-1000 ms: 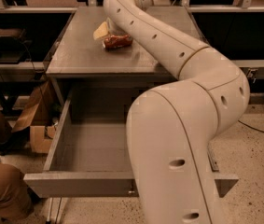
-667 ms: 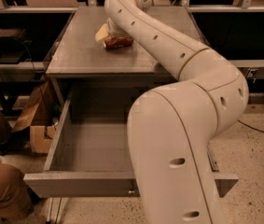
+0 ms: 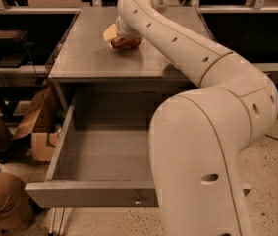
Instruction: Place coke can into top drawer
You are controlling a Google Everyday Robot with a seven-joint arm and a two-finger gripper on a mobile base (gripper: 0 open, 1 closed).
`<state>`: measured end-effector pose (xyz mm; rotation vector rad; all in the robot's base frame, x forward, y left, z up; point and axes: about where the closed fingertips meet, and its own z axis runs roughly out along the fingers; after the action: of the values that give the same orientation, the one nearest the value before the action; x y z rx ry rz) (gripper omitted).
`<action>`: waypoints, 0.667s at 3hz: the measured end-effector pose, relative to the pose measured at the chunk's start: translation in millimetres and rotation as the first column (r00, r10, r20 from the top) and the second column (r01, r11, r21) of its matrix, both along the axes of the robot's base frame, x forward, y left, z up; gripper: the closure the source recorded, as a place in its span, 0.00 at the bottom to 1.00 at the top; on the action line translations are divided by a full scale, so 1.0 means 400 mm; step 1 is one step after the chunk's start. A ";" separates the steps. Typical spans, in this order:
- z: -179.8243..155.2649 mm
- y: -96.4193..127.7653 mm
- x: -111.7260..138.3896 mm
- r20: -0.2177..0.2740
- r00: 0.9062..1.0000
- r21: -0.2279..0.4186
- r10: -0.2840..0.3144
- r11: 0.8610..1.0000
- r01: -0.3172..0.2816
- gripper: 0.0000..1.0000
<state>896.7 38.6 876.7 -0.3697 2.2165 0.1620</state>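
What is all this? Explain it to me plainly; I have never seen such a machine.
The big white jointed thing is a robot arm. One camera looks down past it; where that camera is mounted cannot be told. The arm reaches over a grey metal cabinet. At its far end sits the gripper, its grasping claw, mostly hidden behind the wrist and right at a red coke can on the cabinet top. Whether it holds the can cannot be seen. A pale cream object shows at the gripper's tip, beside the can. Below, the top drawer is pulled open, and its visible part is bare. At the left edge are a person's legs and a cardboard box.
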 end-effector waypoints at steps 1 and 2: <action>0.049 -0.012 -0.044 0.038 0.999 0.031 0.021 0.999 -0.022 0.84; 0.101 -0.022 -0.130 0.045 0.998 0.064 0.049 0.997 -0.052 1.00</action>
<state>844.8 29.9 917.2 -0.3897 2.1546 0.2507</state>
